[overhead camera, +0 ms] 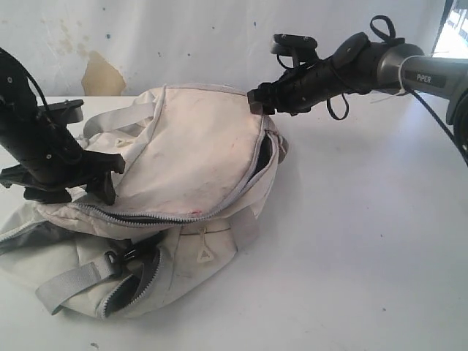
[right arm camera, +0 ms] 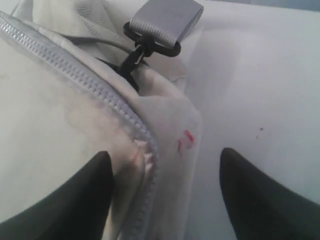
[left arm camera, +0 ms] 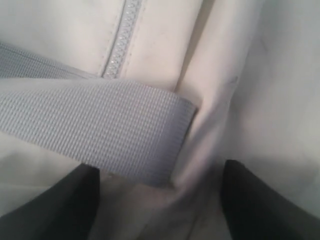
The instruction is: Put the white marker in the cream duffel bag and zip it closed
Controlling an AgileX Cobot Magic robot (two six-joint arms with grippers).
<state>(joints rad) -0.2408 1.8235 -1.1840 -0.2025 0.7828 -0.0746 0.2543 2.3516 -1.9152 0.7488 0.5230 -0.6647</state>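
- Cream duffel bag (overhead camera: 190, 153): soft, pale fabric with faint reddish smudges, slumped on the white counter (overhead camera: 351, 241). Its long grey zipper (overhead camera: 146, 213) gapes darkly at the end by the right arm.
- Only the exterior view shows the whole bag, with an arm at each end.
- Left wrist view, close up: the left gripper (left arm camera: 160, 205) is spread, unclenched, over bag fabric and a grey webbing strap (left arm camera: 100, 130).
- Right wrist view: the right gripper (right arm camera: 165, 200) is released and straddles the zippered edge, near a black clip (right arm camera: 147, 45) and small red marks (right arm camera: 185, 140).
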